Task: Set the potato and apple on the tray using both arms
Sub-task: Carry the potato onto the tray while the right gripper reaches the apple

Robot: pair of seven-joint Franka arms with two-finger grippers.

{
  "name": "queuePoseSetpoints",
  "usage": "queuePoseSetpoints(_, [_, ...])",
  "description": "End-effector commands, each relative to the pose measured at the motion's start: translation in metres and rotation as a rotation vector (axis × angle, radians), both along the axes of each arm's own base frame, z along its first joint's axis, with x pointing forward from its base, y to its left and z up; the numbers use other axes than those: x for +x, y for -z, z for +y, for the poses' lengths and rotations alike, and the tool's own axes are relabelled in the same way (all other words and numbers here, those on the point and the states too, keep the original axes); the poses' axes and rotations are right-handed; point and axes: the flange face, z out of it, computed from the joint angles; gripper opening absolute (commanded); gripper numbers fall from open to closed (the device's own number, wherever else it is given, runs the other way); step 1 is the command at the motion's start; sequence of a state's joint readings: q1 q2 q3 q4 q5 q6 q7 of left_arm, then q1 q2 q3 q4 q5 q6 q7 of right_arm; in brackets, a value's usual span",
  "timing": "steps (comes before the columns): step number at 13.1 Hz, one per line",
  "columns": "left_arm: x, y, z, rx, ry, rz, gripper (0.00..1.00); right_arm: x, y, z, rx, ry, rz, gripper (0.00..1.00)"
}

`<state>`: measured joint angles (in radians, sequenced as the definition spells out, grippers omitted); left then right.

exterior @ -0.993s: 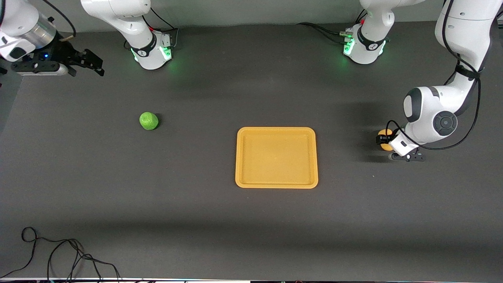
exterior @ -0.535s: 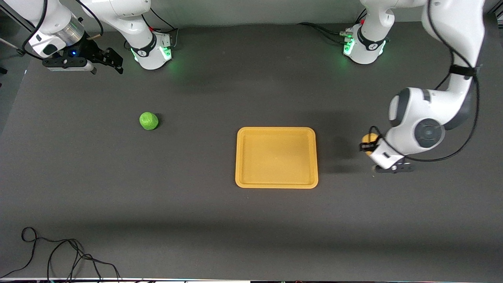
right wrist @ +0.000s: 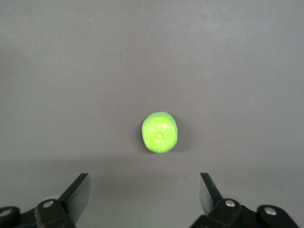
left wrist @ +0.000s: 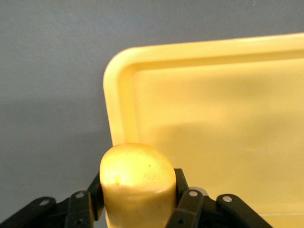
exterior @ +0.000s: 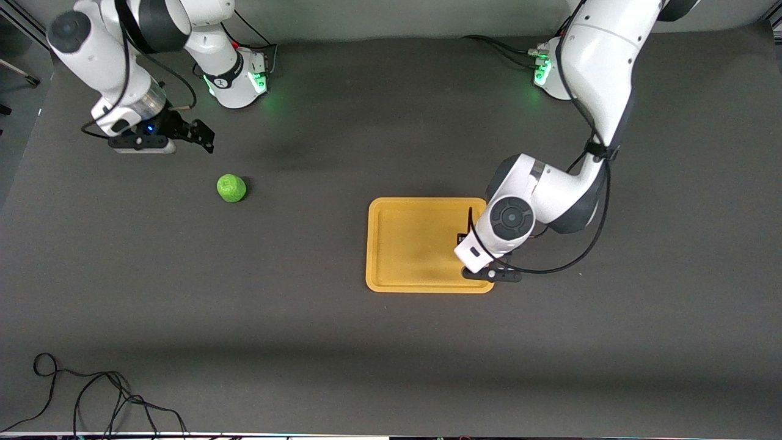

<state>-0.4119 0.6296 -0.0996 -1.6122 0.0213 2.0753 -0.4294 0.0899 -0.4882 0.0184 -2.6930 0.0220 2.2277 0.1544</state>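
My left gripper (exterior: 466, 235) is over the edge of the yellow-orange tray (exterior: 427, 285) at the left arm's end. It is mostly hidden under its own wrist in the front view, and so is the potato. In the left wrist view the left gripper (left wrist: 137, 187) is shut on the yellow-orange potato (left wrist: 137, 173), above the tray's corner (left wrist: 114, 80). The green apple (exterior: 231, 188) lies on the table toward the right arm's end. My right gripper (exterior: 204, 137) is open and empty above the table beside the apple. In the right wrist view the apple (right wrist: 159, 132) lies ahead of the open right gripper (right wrist: 144, 192).
The two arm bases (exterior: 235, 79) (exterior: 565, 73) stand at the table's edge farthest from the front camera. Loose black cable (exterior: 91, 397) lies at the table's corner nearest the front camera, at the right arm's end.
My left arm has carried the potato from the table at its own end to over the tray's edge. My right arm has swung in and down toward the apple.
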Motion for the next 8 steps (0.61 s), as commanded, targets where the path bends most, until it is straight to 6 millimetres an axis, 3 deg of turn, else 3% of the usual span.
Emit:
queuePoseSetpoints(1, [0.003, 0.006, -0.001, 0.022, 0.007, 0.017, 0.21, 0.0, 0.046, -0.002, 0.01, 0.018, 0.002, 1.0])
queuePoseSetpoints(2, [0.001, 0.01, -0.007, 0.02, 0.006, 0.011, 0.24, 0.004, 0.061, -0.002, 0.009, 0.019, 0.01, 1.0])
queuePoseSetpoints(6, [-0.003, 0.017, -0.013, 0.023, 0.019, 0.018, 0.73, 0.002, 0.124, -0.004, 0.007, 0.025, -0.012, 1.0])
queuePoseSetpoints(8, [-0.002, 0.016, -0.013, 0.022, 0.019, 0.017, 0.85, 0.002, 0.139, -0.004, 0.005, 0.024, -0.004, 1.0])
